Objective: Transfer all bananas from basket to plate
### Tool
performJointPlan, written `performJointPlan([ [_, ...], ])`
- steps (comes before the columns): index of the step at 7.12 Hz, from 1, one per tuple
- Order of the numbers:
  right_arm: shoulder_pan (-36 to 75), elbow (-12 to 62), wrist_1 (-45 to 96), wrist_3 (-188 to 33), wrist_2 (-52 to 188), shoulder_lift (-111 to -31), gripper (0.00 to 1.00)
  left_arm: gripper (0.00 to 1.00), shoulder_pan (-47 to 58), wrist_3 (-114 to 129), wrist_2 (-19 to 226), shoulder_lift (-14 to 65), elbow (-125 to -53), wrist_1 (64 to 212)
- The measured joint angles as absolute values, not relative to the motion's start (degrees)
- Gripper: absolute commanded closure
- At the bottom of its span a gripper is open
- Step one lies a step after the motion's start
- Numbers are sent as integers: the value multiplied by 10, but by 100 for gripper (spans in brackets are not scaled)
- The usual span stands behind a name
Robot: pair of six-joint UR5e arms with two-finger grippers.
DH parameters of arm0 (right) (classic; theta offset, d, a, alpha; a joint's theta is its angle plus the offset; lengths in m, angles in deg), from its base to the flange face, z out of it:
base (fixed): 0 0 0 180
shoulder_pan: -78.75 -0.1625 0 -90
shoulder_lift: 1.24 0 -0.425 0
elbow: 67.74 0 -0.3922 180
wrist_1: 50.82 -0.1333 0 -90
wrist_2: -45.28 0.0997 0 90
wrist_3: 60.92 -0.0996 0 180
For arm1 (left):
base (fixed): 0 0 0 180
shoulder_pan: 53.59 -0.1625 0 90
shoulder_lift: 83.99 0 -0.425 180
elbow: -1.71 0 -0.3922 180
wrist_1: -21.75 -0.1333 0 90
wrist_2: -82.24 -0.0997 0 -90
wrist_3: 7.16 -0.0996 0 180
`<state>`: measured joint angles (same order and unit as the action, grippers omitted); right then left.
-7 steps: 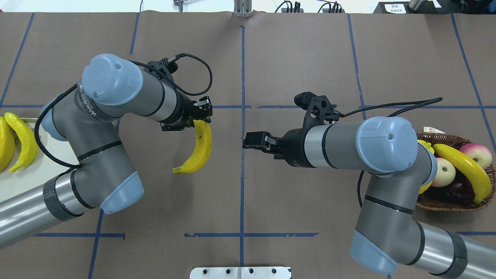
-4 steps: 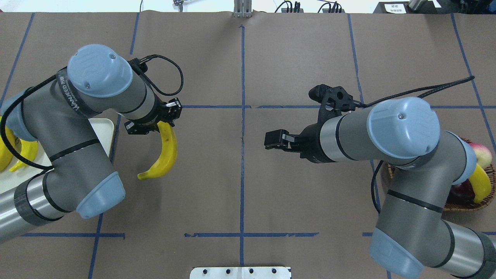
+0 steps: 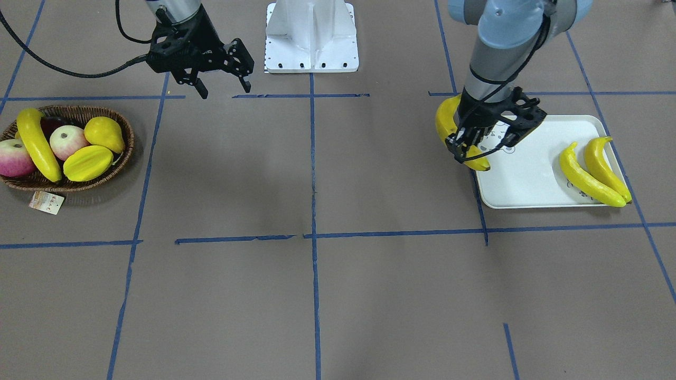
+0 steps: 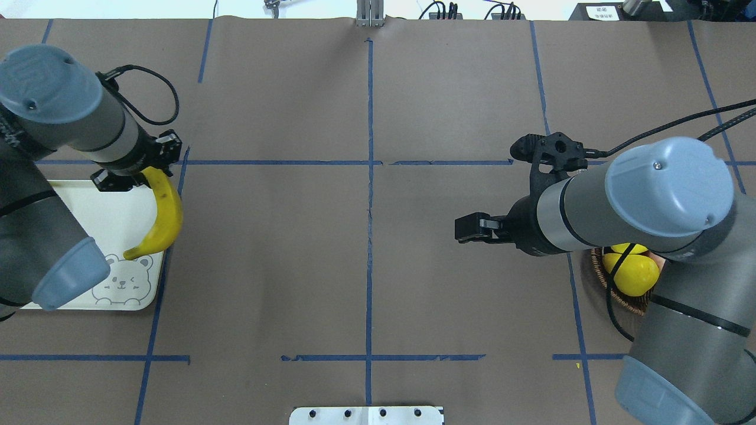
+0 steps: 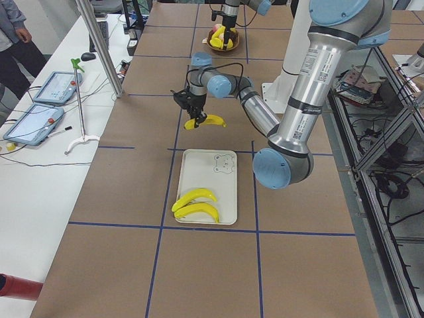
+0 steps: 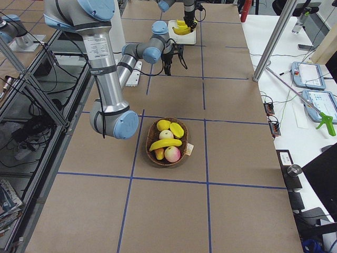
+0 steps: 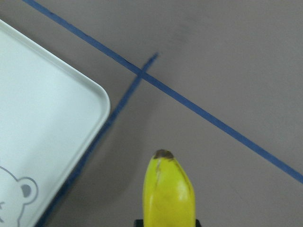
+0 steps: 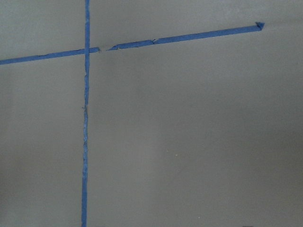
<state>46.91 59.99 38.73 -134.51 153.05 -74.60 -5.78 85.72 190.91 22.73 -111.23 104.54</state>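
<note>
My left gripper (image 3: 475, 145) is shut on a yellow banana (image 3: 446, 121) and holds it over the edge of the off-white bear-print plate (image 3: 523, 179). In the overhead view the held banana (image 4: 165, 215) hangs across the plate's rim (image 4: 100, 218). The left wrist view shows its tip (image 7: 169, 194) beside the plate's corner (image 7: 47, 118). Two bananas (image 3: 589, 177) lie side by side on the plate's far end. One banana (image 3: 37, 142) lies in the wicker basket (image 3: 124, 153). My right gripper (image 3: 224, 87) is open and empty, above bare table between the centre line and the basket.
The basket also holds a yellow pear (image 3: 104, 133), a ridged yellow fruit (image 3: 87, 162), two apples (image 3: 67, 141) and a dark fruit; its paper tag (image 3: 46, 202) lies on the table. In the overhead view my right arm covers most of the basket (image 4: 602, 274).
My left arm has carried the banana leftward from near the table's middle to the plate's edge. My right arm has drawn back to the right, toward the basket, still open.
</note>
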Motion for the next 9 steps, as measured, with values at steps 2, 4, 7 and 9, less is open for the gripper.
performJointPlan([
  [2,463,604,389,-1337,1539,-754,0,100,-21,858,1910,138,-1105,1144],
  [4,463,604,389,-1336,1540,-756,0,100,3,859,1910,97,-1073,1223],
  [7,463,604,389,-1335,1540,-756,0,94,13,886,1910,72,-983,1358],
  [9,463,604,389,-1336,1540,-755,0,79,21,896,1910,71,-917,1436],
])
